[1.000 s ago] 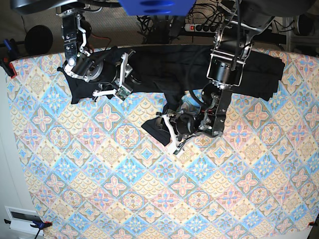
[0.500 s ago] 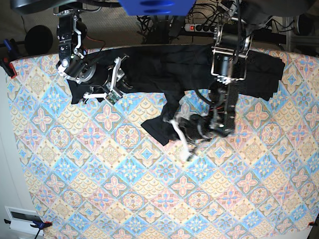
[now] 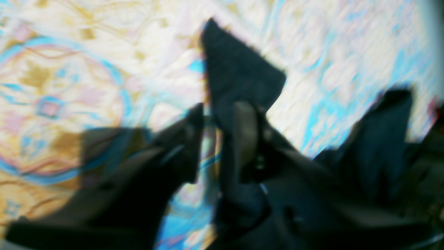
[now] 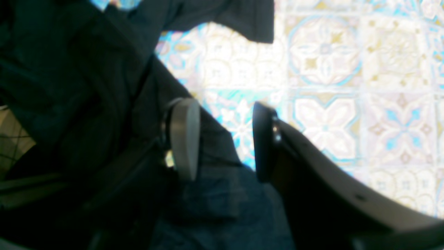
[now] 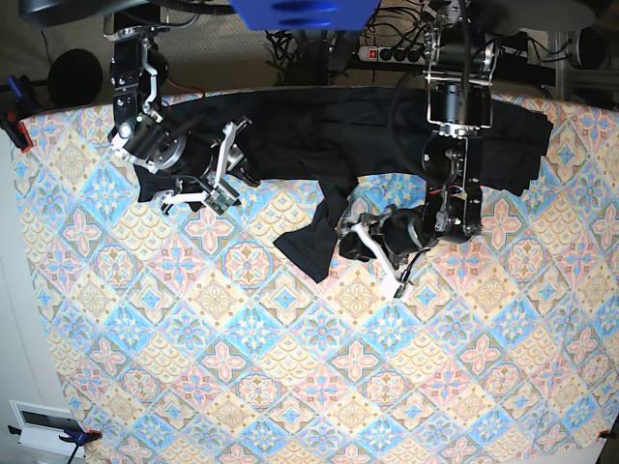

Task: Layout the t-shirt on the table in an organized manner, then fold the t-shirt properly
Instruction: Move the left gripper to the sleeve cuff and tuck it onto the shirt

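The left gripper (image 5: 372,253) has shifted rightward, its blurred fingers slightly apart above a t-shirt (image 5: 319,130) flap, while the right gripper (image 5: 219,172), open and empty, waits; spreading continues.

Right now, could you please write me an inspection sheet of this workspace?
Surface: table, patterned cloth, lying flat.
Job's things: t-shirt, black, bunched along the far edge; one flap hangs toward the middle.
Clutter: nothing seen.
Claws: right claw open over the shirt's edge; left claw at the flap, not gripping it.
Cables: power strip and wires behind the table.
Surroundings: clamps at the cloth's corners.
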You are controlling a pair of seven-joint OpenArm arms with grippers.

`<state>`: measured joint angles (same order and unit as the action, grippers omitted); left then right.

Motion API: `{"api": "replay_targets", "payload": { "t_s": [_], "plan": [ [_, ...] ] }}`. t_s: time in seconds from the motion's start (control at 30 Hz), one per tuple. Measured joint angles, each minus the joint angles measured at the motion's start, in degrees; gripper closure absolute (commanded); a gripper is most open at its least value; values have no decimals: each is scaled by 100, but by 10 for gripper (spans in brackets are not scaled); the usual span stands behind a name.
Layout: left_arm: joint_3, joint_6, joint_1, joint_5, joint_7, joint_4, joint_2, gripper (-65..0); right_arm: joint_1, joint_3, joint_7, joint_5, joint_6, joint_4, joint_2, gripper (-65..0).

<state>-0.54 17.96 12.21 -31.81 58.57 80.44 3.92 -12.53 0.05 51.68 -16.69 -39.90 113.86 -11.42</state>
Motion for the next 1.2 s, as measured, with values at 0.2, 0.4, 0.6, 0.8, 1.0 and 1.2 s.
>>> {"api": "replay_targets", "payload": {
  "t_s": [0.2, 0.4, 0.6, 0.8, 1.0, 1.2],
  "plan": [
    [-22, -358, 33, 48, -24, -343, -304, -354, 17, -2, -17, -20, -7, -2, 0, -238],
    [354, -345, 264, 415, -114, -975, -614, -353, 17, 0, -7, 0, 0, -2, -2, -238],
    [1178, -343, 256, 529, -479, -1001, -662, -325, 17, 0, -2, 0, 0, -2, 0, -238],
    [1178, -358, 264, 542, -584, -1008, -610, 0, 17, 0, -4, -2, 0, -2, 0, -238],
    [358, -341, 201, 498, -658, -463, -472, 0, 37, 0, 2, 2, 0, -4, 0, -238],
    [74, -345, -308, 514, -149, 1373, -105, 0, 66, 7, -24, -17, 2, -2, 0, -238]
  ]
}}
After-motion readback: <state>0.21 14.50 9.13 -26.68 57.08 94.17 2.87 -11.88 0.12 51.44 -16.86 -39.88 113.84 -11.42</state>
